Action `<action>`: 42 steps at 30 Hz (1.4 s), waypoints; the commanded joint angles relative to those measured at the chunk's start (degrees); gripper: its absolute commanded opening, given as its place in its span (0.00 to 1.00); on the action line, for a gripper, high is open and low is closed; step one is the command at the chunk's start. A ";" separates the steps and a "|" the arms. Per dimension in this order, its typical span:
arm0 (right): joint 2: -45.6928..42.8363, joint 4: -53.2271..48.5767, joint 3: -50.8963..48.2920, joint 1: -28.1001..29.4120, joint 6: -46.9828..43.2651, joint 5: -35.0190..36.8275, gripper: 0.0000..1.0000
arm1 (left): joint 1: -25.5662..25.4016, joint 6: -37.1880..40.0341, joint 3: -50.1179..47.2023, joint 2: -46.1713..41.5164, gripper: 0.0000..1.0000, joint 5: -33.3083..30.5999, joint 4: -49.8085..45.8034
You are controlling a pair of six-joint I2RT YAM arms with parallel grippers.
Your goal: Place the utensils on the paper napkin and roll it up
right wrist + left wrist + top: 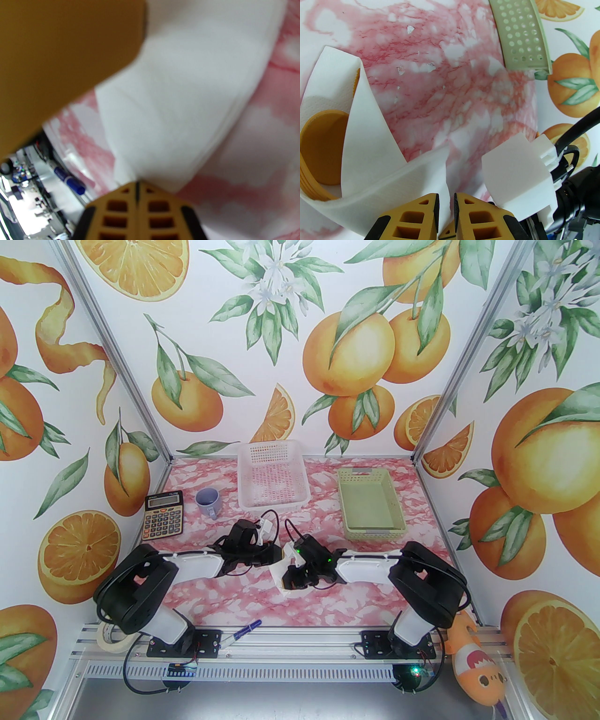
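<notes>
**Right gripper** (137,182): the fingers are pressed flat together, with a corner of the paper napkin (175,93) caught at their tips. The sheet rises ahead of the tips, folded, and its layers are out of focus. A large orange-brown blur (58,58) above and left of the fingers cuts off the sheet's upper edge; what it is cannot be told.

**Left gripper** (446,196): the fingers stand a narrow slit apart. The napkin's free edge runs down to that slit, but whether it is pinched cannot be told. Ahead and left of the tips the napkin loops around a rounded orange-brown utensil (321,150), which is cropped by the frame and partly covered by a raised flap. A ridged orange edge (355,79) shows behind that flap; the piece cannot be identified. A white wrist block (518,168) sits just right of these fingers.

**Edges and room:** bare table (440,70) lies ahead of the left fingers as far as the green basket (520,35). The white basket (243,474), mug (208,502) and calculator (163,516) stand well beyond both grippers. The blue pen (243,631) lies behind them, at the near rail.

**Pose:** the left arm (187,563) and right arm (370,568) reach inward with forearms low. The wrists are close together at the table's centre.
</notes>
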 commanded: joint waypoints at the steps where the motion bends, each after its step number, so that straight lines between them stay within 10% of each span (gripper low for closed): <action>1: 2.41 -5.44 -2.50 1.20 -2.80 2.03 0.05 | -0.48 0.70 1.85 2.97 0.19 -1.35 3.64; 16: -11.71 1.01 -5.46 -1.58 3.19 -4.30 0.06 | -0.48 0.73 -1.22 4.45 0.18 -2.21 4.11; 42: -0.93 4.08 -7.87 1.46 5.93 -4.58 0.03 | -0.48 1.08 -0.94 4.28 0.18 -2.37 3.96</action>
